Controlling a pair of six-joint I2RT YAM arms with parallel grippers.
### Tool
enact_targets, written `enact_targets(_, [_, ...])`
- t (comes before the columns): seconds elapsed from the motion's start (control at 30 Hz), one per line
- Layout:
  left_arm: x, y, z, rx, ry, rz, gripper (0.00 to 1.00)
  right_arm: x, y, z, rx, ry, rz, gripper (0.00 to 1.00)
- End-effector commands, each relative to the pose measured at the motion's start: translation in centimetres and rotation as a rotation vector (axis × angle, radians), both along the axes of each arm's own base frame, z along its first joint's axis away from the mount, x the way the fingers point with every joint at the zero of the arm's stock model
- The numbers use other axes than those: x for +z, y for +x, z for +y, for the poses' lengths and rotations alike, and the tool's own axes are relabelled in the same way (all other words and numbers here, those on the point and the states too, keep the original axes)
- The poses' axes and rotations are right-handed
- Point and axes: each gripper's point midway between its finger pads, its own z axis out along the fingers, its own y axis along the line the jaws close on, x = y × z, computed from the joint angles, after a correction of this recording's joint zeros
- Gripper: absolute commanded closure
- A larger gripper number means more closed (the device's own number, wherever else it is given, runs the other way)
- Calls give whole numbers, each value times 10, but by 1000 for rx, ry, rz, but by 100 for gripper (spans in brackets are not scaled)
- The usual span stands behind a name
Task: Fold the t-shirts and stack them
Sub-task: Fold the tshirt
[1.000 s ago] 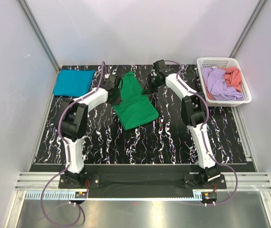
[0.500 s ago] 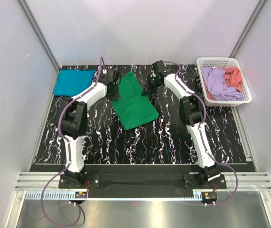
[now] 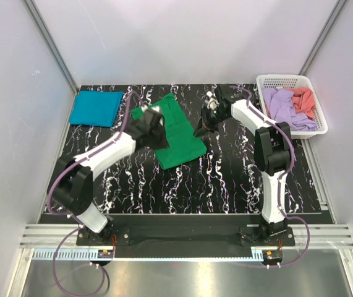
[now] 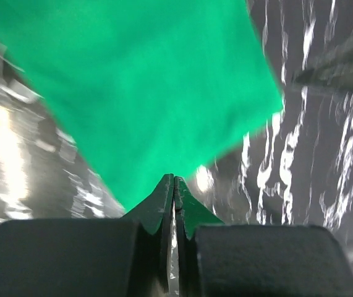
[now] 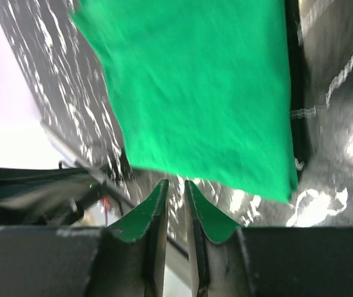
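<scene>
Your green t-shirt [image 3: 177, 141] lies flat on the table [image 3: 225, 179] as a long strip. Its long axis runs from far left to near right in the top view. That slant is what your next grab turns on: the 2 long edges face the 2 arms, while the short ends do not.

Your left gripper [image 4: 174, 179] sits over the strip's left long edge, toward the near end, jaws pressed together. In its own camera the cloth begins right at the tips, and you cannot tell whether any hem is pinched.

Your right gripper [image 5: 176, 183] hangs just off the right long edge, near mid-length. Its jaws are a narrow slit apart and hold nothing (the cloth lies just ahead of them).

Your left arm is the nearer. The folded teal t-shirt [image 3: 96, 107] lies at the far left corner, probably where this one should go.
</scene>
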Motion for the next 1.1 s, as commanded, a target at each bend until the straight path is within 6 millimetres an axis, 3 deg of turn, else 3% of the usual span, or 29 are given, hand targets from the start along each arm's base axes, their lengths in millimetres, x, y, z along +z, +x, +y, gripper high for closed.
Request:
enact_targets(0.0, [-24, -26, -32, -10, -115, 64, 97, -7, -23, -4, 64, 99, 42, 76])
enact_targets(0.17, [-79, -56, -7, 75, -32, 147, 98, -49, -35, -13, 68, 69, 110, 75])
enact_targets(0.27, [-100, -62, 6, 120, 16, 177, 98, -66, -31, -13, 50, 58, 128, 75])
enact_targets(0.37, [-107, -68, 5, 121, 18, 205, 99, -73, -33, -15, 49, 42, 154, 75])
enact_targets(0.43, [-106, -72, 7, 132, 26, 220, 99, -68, -37, -16, 48, 43, 150, 75])
enact_targets(0.53, [-88, -76, 15, 154, 49, 221, 99, -54, -46, -18, 64, 48, 142, 73])
enact_targets(0.57, [-79, -75, 17, 160, 53, 209, 98, -50, -47, -19, 65, 50, 138, 73])
enact_targets(0.6, [-57, -67, 15, 160, 30, 161, 98, -41, -46, -19, 67, 49, 120, 73])
enact_targets(0.77, [-23, -53, 13, 184, -7, 83, 91, -25, -38, -21, 53, 29, 93, 71])
enact_targets(0.87, [-32, -48, 3, 169, -41, 90, 83, -16, -29, -27, 35, -20, 50, 67])
enact_targets(1.07, [-67, -52, -2, 183, -47, 153, 79, -15, -6, -54, -41, -137, -8, 54])
